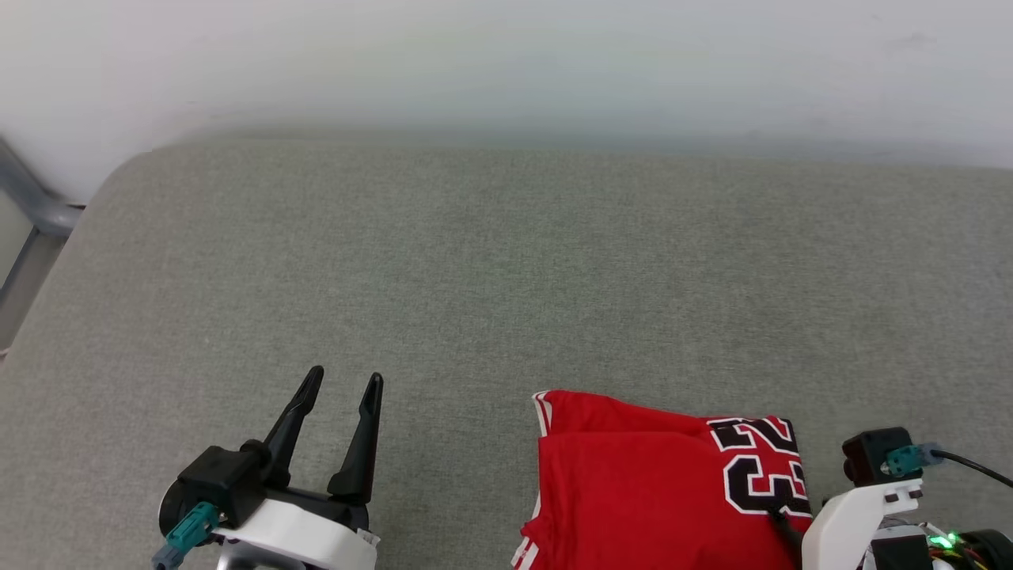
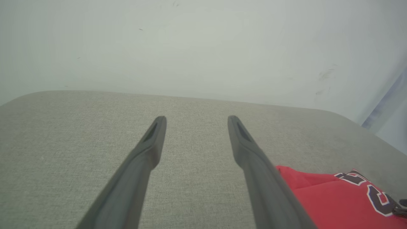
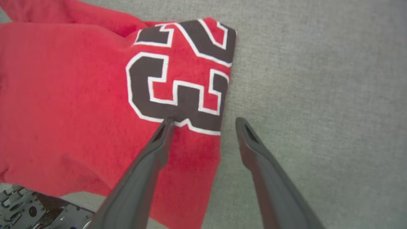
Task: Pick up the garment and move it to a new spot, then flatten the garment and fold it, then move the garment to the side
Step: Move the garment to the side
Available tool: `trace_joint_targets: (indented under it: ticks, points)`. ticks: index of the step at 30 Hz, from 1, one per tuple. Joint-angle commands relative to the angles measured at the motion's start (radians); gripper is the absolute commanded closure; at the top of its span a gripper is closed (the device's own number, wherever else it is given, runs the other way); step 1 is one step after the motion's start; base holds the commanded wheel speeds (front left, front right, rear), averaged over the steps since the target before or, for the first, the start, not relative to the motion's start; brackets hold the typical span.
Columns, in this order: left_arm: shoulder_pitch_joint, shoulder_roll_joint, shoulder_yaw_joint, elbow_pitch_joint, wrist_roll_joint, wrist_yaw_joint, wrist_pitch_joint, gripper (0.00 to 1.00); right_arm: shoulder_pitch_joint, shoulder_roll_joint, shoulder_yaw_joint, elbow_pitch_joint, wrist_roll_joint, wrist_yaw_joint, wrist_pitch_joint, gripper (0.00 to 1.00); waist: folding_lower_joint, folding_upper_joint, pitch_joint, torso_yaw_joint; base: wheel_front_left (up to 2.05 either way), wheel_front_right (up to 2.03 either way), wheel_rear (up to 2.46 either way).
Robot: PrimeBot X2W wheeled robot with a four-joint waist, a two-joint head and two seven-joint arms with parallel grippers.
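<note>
Number "23", black with white outline, on folded red garment (image 1: 633, 491).

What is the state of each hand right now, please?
Left hand: open, holding nothing.
Right hand: open, straddling the edge of the shirt, gripping nothing.

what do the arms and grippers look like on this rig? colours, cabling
Left gripper: two long tapered black fingers, black base, white wrist shell, teal connector. Right gripper: same dark fingers, slotted near the tips; white bracket carrying a black block with a teal plug and black cable; green light lit beside it.
</note>
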Motion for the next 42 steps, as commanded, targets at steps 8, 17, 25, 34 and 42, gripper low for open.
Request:
trace_joint_targets:
  ticks: [8,17,25,34,42]
  points:
    - [-0.043,-0.002,-0.014,0.010,0.005,-0.003,-0.002,0.00,-0.024,0.021,0.003,0.062,-0.002,-0.001,0.091,0.00,-0.0001,-0.0001,0.045,0.040,0.00,0.00,0.00]
    - [-0.057,0.006,-0.031,0.014,-0.003,-0.003,-0.002,0.00,-0.039,0.016,0.069,0.207,-0.008,0.001,0.090,1.00,-0.0001,-0.0001,0.061,0.055,0.00,0.00,0.00]
    - [-0.046,0.013,-0.036,0.015,-0.008,-0.003,-0.002,0.00,-0.117,-0.081,0.132,0.186,-0.070,-0.002,-0.006,1.00,-0.0001,-0.0001,0.031,0.017,0.00,0.00,0.00]
    - [-0.044,0.013,-0.046,-0.022,-0.002,-0.003,-0.002,0.00,-0.243,-0.264,0.298,0.085,-0.132,-0.002,-0.032,1.00,-0.0001,-0.0001,0.033,-0.099,0.00,0.00,0.00]
    - [-0.088,0.024,-0.068,-0.083,0.016,-0.003,-0.002,0.00,-0.387,-0.428,0.373,0.051,-0.141,-0.001,-0.030,1.00,-0.0001,-0.0001,0.112,-0.215,0.00,0.00,0.00]
